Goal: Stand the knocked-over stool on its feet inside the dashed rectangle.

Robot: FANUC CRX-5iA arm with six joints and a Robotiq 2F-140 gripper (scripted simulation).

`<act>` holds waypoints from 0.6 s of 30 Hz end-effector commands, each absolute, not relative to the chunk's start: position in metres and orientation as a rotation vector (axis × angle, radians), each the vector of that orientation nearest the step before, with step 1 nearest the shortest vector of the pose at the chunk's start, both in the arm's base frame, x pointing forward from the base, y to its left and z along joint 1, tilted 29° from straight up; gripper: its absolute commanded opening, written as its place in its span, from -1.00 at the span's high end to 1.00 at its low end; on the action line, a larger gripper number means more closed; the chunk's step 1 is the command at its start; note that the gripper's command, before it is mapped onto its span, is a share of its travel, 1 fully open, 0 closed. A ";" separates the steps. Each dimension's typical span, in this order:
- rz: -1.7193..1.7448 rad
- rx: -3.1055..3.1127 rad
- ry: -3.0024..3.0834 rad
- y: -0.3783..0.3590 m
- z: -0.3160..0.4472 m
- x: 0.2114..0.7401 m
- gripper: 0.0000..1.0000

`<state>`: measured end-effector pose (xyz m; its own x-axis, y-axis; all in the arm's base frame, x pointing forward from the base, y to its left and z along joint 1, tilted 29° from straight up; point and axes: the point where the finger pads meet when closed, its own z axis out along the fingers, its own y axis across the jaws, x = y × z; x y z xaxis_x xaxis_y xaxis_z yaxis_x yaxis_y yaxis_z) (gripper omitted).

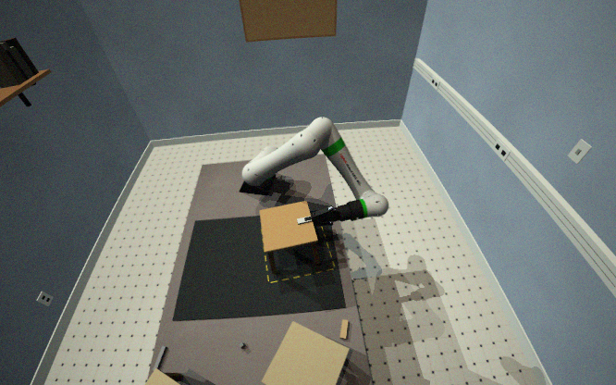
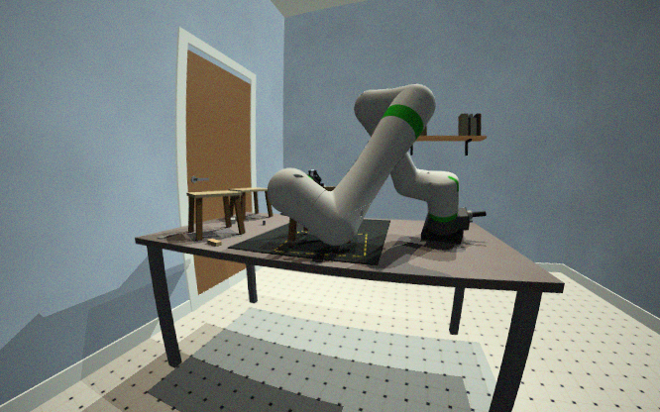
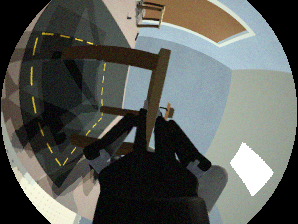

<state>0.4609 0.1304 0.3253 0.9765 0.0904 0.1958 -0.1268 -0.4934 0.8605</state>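
Observation:
The wooden stool (image 1: 286, 229) (image 3: 100, 54) stands upright, its square seat level, over the yellow dashed rectangle (image 1: 301, 276) (image 2: 365, 243) (image 3: 47, 34) on the dark mat (image 1: 234, 281). Its legs reach down to the mat inside the rectangle; I cannot tell whether the feet rest on it. In the exterior view the arm hides all but one leg of the stool (image 2: 291, 230). My gripper (image 1: 303, 220) (image 3: 150, 106) comes in level from the right and is shut on the edge of the seat.
Two more stools (image 1: 304, 357) (image 2: 215, 204) (image 2: 253, 196) stand at the near end of the table (image 1: 225, 186). A small wooden block (image 1: 344, 329) (image 2: 213, 242) and a tiny dark part (image 1: 242, 345) lie near them. The robot base (image 1: 258, 186) (image 2: 443, 230) stands behind the mat.

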 end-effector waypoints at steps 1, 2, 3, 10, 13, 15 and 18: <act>0.261 2.065 -0.029 0.139 0.324 0.461 0.80; 0.261 2.065 -0.029 0.142 0.324 0.460 0.80; 0.261 2.065 -0.029 0.142 0.324 0.460 0.80; 0.261 2.065 -0.029 0.152 0.322 0.460 0.80; 0.261 2.065 -0.029 0.155 0.321 0.460 0.80; 0.261 2.065 -0.029 0.156 0.321 0.460 0.80; 0.261 2.065 -0.029 0.158 0.321 0.460 0.80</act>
<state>0.4597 0.1570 0.3197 0.9765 0.0898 0.1959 -0.1283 -0.4878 0.8635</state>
